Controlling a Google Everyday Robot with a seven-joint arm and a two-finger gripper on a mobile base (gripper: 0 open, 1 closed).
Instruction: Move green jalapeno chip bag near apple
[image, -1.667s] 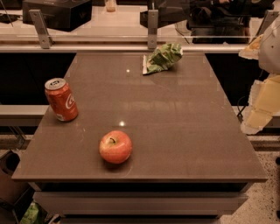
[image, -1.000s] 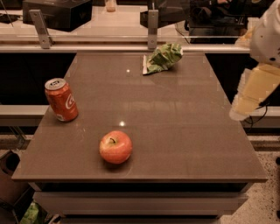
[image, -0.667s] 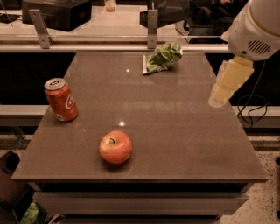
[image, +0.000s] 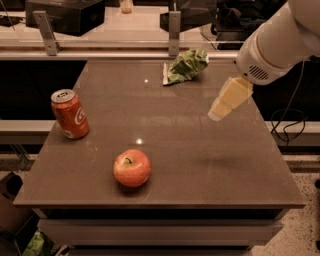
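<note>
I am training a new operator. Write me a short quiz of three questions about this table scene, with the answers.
1. True or false: the green jalapeno chip bag lies touching the apple.
2. Where is the gripper? A) in the air above the right part of the table, apart from the bag; B) resting on the apple; C) pressed down on the bag.
3. Which thing stands upright near the left edge of the table in the camera view?
Key: 1 false, the bag lies at the far edge and the apple near the front; 2 A; 3 the red soda can.
</note>
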